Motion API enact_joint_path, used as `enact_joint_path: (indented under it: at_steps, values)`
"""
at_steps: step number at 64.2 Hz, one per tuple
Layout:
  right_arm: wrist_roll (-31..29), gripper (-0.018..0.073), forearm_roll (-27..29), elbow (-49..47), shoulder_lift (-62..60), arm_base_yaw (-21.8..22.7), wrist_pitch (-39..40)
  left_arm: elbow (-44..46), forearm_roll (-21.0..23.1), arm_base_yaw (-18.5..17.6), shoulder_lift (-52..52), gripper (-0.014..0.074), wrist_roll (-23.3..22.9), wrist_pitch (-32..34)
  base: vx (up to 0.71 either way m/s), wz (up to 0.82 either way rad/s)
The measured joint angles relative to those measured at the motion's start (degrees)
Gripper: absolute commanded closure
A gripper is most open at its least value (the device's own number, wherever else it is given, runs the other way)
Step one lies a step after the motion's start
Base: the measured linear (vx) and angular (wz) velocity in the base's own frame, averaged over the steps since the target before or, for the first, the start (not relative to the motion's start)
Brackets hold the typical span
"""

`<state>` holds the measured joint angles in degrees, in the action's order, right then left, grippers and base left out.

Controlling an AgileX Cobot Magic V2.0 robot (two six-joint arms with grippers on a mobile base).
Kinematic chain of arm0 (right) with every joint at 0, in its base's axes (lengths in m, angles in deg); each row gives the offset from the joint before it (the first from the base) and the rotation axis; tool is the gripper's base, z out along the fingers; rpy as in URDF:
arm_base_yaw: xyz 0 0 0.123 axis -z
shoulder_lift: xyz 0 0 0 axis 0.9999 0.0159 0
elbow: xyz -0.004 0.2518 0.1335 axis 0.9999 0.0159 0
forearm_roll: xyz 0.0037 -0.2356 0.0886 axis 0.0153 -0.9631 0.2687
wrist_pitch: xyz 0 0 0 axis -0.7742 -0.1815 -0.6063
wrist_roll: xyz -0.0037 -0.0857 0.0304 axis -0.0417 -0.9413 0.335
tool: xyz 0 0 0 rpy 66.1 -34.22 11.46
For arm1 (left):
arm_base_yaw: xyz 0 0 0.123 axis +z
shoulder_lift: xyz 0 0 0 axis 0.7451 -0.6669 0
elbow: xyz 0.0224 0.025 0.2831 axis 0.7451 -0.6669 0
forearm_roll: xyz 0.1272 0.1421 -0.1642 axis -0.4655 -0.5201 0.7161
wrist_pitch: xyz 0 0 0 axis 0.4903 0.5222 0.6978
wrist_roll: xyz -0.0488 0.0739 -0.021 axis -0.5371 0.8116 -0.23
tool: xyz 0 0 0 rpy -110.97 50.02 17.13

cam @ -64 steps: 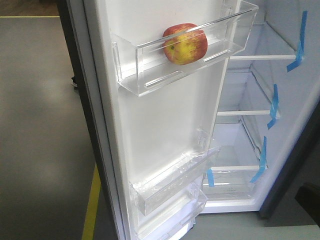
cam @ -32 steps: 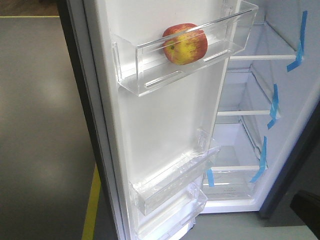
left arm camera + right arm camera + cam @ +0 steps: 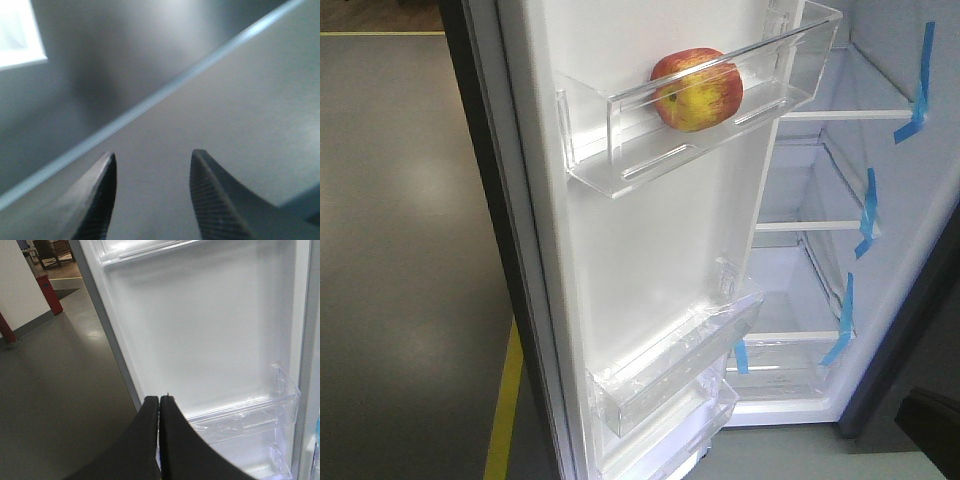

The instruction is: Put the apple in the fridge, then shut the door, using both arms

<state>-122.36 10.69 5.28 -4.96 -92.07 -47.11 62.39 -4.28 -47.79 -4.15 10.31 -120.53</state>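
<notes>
Apple [image 3: 697, 90]: being held in door [image 3: 650, 270] bin [image 3: 630, 165], front view only.
Left end effector [image 3: 153, 155]: being held open; background blurred.
Right end effector [image 3: 159, 399]: being held closed.

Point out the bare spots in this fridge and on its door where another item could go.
The top door bin is free left of the apple, up to its left wall; right of the apple a shorter stretch remains. The lower door bins look empty. The white shelves inside the fridge, edged with blue tape, show nothing on them.
</notes>
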Motion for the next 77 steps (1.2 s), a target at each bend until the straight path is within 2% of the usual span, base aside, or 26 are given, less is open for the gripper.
enact_joint_path:
  at_steps: [12,19,30,44,50,58,65,71,77]
  values:
    - [0.0,0.0563,0.0,0.0,0.0,0.0,0.0,0.0,4.5,-0.1,0.0,0.0254,3.4,-8.4,0.00,0.00]
    - [0.0,0.0563,0.0,0.0,0.0,0.0,0.0,0.0,7.4,-1.8,0.0,0.0254,5.6,-11.6,0.00,0.00]
    - [0.0,0.0563,0.0,0.0,0.0,0.0,0.0,0.0,9.2,-7.3,0.0,0.0254,8.3,-12.7,0.00,0.00]
    - [0.0,0.0563,0.0,0.0,0.0,0.0,0.0,0.2,9.7,-17.2,0.0,0.0255,12.5,-14.1,0.00,0.00]
    - [0.0,0.0561,0.1,0.0,0.0,0.0,0.0,0.2,9.8,-19.8,0.0,0.0255,14.1,-14.6,0.00,0.00]
    - [0.0,0.0552,0.1,0.0,0.0,0.0,0.1,0.2,9.8,-20.2,0.0,0.0255,17.2,-13.1,0.00,0.00]
    - [-0.1,0.0508,0.1,0.0,0.0,0.0,0.8,0.2,9.7,-19.2,0.0,0.0255,19.8,-11.1,0.00,0.00]
    - [-1.5,0.0431,0.1,0.0,0.0,0.0,2.0,0.2,9.4,-18.0,0.0,0.0255,22.2,-9.7,0.00,0.00]
    - [-3.6,0.0314,0.3,0.0,0.2,0.0,3.7,0.2,8.5,-16.5,0.0,0.0255,23.7,-7.9,0.00,0.00]
